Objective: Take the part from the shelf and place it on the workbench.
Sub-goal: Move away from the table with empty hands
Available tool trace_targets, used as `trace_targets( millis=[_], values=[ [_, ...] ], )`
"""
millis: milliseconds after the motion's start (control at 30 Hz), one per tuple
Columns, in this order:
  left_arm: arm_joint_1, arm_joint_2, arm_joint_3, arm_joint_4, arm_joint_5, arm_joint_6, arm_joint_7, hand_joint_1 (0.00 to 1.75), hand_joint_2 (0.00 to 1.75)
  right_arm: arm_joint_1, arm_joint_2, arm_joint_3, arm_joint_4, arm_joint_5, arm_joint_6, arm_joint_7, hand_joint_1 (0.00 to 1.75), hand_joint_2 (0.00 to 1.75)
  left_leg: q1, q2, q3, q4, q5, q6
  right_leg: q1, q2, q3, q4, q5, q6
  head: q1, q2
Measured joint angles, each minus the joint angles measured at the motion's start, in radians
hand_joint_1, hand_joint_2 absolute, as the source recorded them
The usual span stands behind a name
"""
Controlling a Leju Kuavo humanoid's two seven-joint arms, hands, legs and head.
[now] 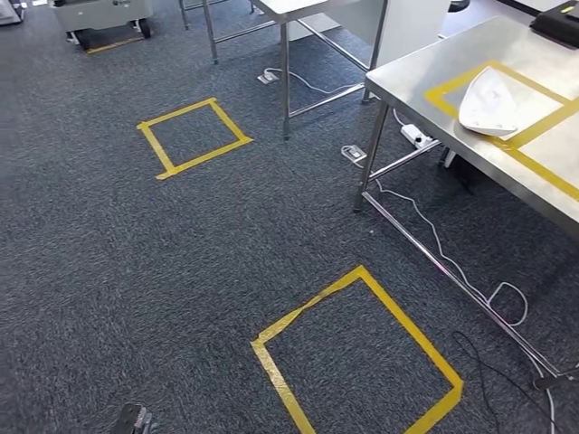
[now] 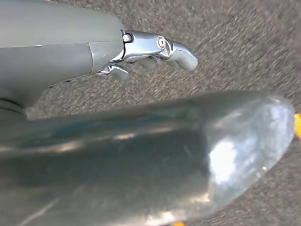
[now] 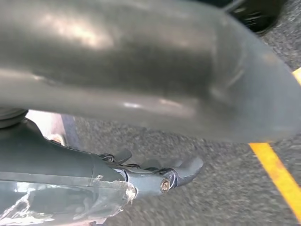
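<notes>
I am looking down through the robot's head camera at dark grey carpet (image 1: pixel 102 271) marked with two yellow tape squares, a near one (image 1: pixel 358 357) and a farther one (image 1: pixel 193 136).

Both arms are hanging at the robot's sides. The left hand (image 2: pixel 149 54) is pointing at the carpet with its fingers lying loosely apart and holding nothing. The right hand (image 3: pixel 156 172) is doing the same, fingers relaxed and empty, with a strip of yellow tape (image 3: pixel 280 176) on the floor just beyond its fingertips.

The white part (image 1: pixel 488 101) is lying well ahead of the right hand and far above it, on a steel workbench (image 1: pixel 437 77), inside a yellow tape outline (image 1: pixel 443 95). A black object (image 1: pixel 556 20) is sitting near the bench's far edge. Cables (image 1: pixel 437 244) are trailing under the bench.

Since the part is resting on the bench and both hands are free, I am judging the placing step done, and the robot seems to be walking or turning away. The next move probably calls for steady stepping toward a floor marker, keeping clear of the cables.
</notes>
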Motion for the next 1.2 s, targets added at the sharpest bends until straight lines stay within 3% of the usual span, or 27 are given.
trace_targets(
  millis=[67, 133, 167, 200, 267, 333, 367, 433, 533, 567, 633, 700, 733, 800, 867, 900, 933, 967, 1033, 1067, 1133, 1200],
  values=[
    [-0.001, 0.002, -0.005, 0.000, -0.002, 0.003, -0.012, 0.00, 0.00, -0.001, 0.000, 0.000, 0.000, 0.000, -0.001, -0.006, 0.00, 0.00, 0.001, -0.017, -0.009, 0.001, 0.007, -0.012, -0.002, 0.028, 0.025, -0.057, 0.011, -0.002, -0.001, 0.000],
    [0.001, 0.006, -0.008, 0.000, -0.005, 0.007, -0.012, 0.00, 0.00, 0.000, 0.000, 0.001, 0.000, 0.002, -0.001, -0.009, 0.00, 0.00, 0.005, -0.029, -0.017, -0.002, 0.015, -0.026, 0.000, 0.016, 0.025, -0.062, 0.017, -0.010, -0.001, 0.000],
    [0.003, 0.008, -0.009, 0.000, -0.006, 0.009, -0.010, 0.00, 0.00, 0.000, 0.000, 0.001, 0.000, 0.004, -0.001, -0.009, 0.00, 0.00, 0.006, -0.018, -0.022, 0.003, 0.010, -0.031, 0.001, 0.007, 0.025, -0.065, 0.021, -0.017, -0.002, 0.000],
    [0.005, 0.009, -0.011, 0.000, -0.007, 0.010, -0.007, 0.00, 0.00, 0.001, 0.000, 0.002, 0.000, 0.005, -0.001, -0.009, 0.00, 0.00, 0.005, 0.000, -0.032, 0.023, -0.006, -0.035, 0.000, -0.003, 0.024, -0.069, 0.025, -0.023, -0.004, 0.000],
    [0.003, 0.009, -0.013, 0.000, -0.006, 0.008, 0.002, 0.00, 0.00, 0.001, -0.001, 0.004, 0.000, 0.006, -0.001, -0.010, 0.00, 0.00, 0.002, 0.041, -0.078, 0.123, -0.070, -0.040, 0.002, -0.026, 0.021, -0.072, 0.031, -0.032, -0.008, 0.000],
    [0.000, 0.008, -0.015, 0.000, -0.007, 0.007, 0.009, 0.00, 0.00, 0.002, -0.001, 0.005, 0.000, 0.008, -0.001, -0.009, 0.00, 0.00, 0.002, 0.053, -0.130, 0.241, -0.123, -0.043, 0.005, -0.052, 0.016, -0.072, 0.032, -0.034, -0.009, 0.000],
    [0.001, 0.008, -0.015, 0.000, -0.007, 0.006, 0.011, 0.00, 0.00, 0.002, -0.001, 0.005, 0.000, 0.008, -0.001, -0.008, 0.00, 0.00, 0.002, 0.054, -0.138, 0.264, -0.125, -0.044, 0.006, -0.064, 0.014, -0.072, 0.033, -0.035, -0.008, 0.000],
    [0.003, 0.008, -0.015, 0.000, -0.009, 0.006, 0.013, 0.00, 0.00, 0.002, -0.001, 0.005, 0.000, 0.008, -0.001, -0.007, 0.00, 0.00, 0.002, 0.063, -0.097, 0.205, -0.082, -0.042, 0.006, -0.085, 0.013, -0.072, 0.034, -0.035, -0.009, 0.000],
    [-0.002, 0.007, -0.015, 0.000, -0.012, 0.006, 0.014, 0.00, 0.00, 0.001, -0.001, 0.006, 0.000, 0.008, -0.001, -0.007, 0.00, 0.00, -0.003, 0.115, 0.007, 0.027, -0.019, -0.032, 0.012, -0.111, 0.013, -0.067, 0.032, -0.026, -0.009, 0.000],
    [-0.003, 0.007, -0.015, 0.000, -0.011, 0.006, 0.014, 0.00, 0.00, 0.000, -0.001, 0.006, 0.000, 0.008, -0.002, -0.007, 0.00, 0.00, -0.005, 0.123, 0.019, 0.002, -0.016, -0.027, 0.015, -0.119, 0.012, -0.066, 0.032, -0.021, -0.009, 0.000],
    [-0.001, 0.007, -0.015, 0.000, -0.007, 0.005, 0.017, 0.00, 0.00, -0.001, -0.001, 0.006, 0.000, 0.009, -0.002, -0.007, 0.00, 0.00, -0.008, 0.111, 0.016, -0.007, -0.014, -0.014, 0.016, -0.133, 0.014, -0.068, 0.033, -0.011, -0.008, 0.000],
    [0.003, 0.007, -0.015, 0.000, -0.002, 0.001, 0.022, 0.00, 0.00, -0.002, -0.001, 0.007, 0.000, 0.010, -0.002, -0.007, 0.00, 0.00, -0.005, 0.096, 0.016, -0.012, -0.009, -0.002, 0.012, -0.111, 0.007, -0.049, 0.016, 0.001, -0.007, 0.000],
    [0.002, 0.007, -0.015, 0.000, -0.001, -0.001, 0.024, 0.00, 0.00, -0.002, -0.001, 0.007, 0.000, 0.011, -0.003, -0.007, 0.00, 0.00, -0.002, 0.089, 0.015, -0.014, -0.005, 0.004, 0.011, -0.090, -0.008, -0.013, -0.008, 0.006, -0.006, 0.000],
    [-0.002, 0.008, -0.014, 0.000, -0.001, -0.003, 0.025, 0.00, 0.00, 0.000, -0.001, 0.007, 0.000, 0.010, -0.004, -0.007, 0.00, 0.00, -0.001, 0.071, 0.012, -0.014, -0.002, 0.012, 0.008, -0.055, -0.065, 0.117, -0.076, 0.011, -0.003, 0.000],
    [-0.001, 0.007, -0.014, 0.000, -0.002, -0.001, 0.025, 0.00, 0.00, 0.002, -0.001, 0.007, 0.000, 0.009, -0.005, -0.005, 0.00, 0.00, -0.002, 0.051, 0.009, -0.014, 0.000, 0.013, 0.008, -0.049, -0.109, 0.215, -0.108, 0.012, -0.003, 0.000],
    [0.000, 0.007, -0.014, 0.000, -0.003, -0.001, 0.025, 0.00, 0.00, 0.002, -0.001, 0.007, 0.000, 0.009, -0.005, -0.003, 0.00, 0.00, -0.002, 0.041, 0.009, -0.014, 0.002, 0.013, 0.007, -0.048, -0.107, 0.210, -0.095, 0.011, -0.003, 0.000],
    [0.001, 0.006, -0.014, 0.000, -0.004, 0.000, 0.025, 0.00, 0.00, 0.002, -0.001, 0.007, 0.000, 0.009, -0.005, -0.002, 0.00, 0.00, -0.002, 0.030, 0.009, -0.014, 0.003, 0.011, 0.006, -0.045, -0.086, 0.167, -0.065, 0.009, -0.003, 0.000],
    [0.001, 0.006, -0.014, 0.000, -0.004, 0.000, 0.025, 0.00, 0.00, 0.001, -0.001, 0.007, 0.000, 0.008, -0.005, -0.001, 0.00, 0.00, -0.001, 0.019, 0.009, -0.014, 0.005, 0.008, 0.004, -0.034, -0.051, 0.097, -0.028, 0.008, -0.003, 0.000],
    [-0.001, 0.006, -0.014, 0.000, -0.004, 0.000, 0.025, 0.00, 0.00, 0.000, -0.001, 0.007, 0.000, 0.008, -0.005, 0.000, 0.00, 0.00, -0.003, -0.001, 0.006, -0.011, 0.008, 0.000, -0.002, 0.000, 0.010, -0.030, 0.015, 0.005, -0.003, 0.000],
    [-0.002, 0.006, -0.014, 0.000, -0.004, 0.000, 0.025, 0.00, 0.00, 0.000, -0.001, 0.007, 0.000, 0.008, -0.006, 0.001, 0.00, 0.00, -0.003, -0.009, 0.002, -0.010, 0.010, -0.006, -0.002, 0.012, 0.025, -0.061, 0.020, 0.003, -0.003, 0.000],
    [-0.001, 0.006, -0.014, 0.000, -0.004, 0.000, 0.025, 0.00, 0.00, -0.001, -0.001, 0.007, 0.000, 0.008, -0.006, 0.002, 0.00, 0.00, 0.001, -0.022, -0.006, -0.013, 0.014, -0.019, 0.001, 0.007, 0.027, -0.071, 0.017, -0.009, -0.003, 0.000],
    [0.002, 0.006, -0.014, 0.000, -0.004, 0.000, 0.024, 0.00, 0.00, -0.001, -0.001, 0.007, 0.000, 0.007, -0.006, 0.002, 0.00, 0.00, 0.005, -0.005, -0.016, 0.000, 0.006, -0.028, 0.003, -0.008, 0.032, -0.079, 0.016, -0.025, -0.005, 0.000]
  ],
)
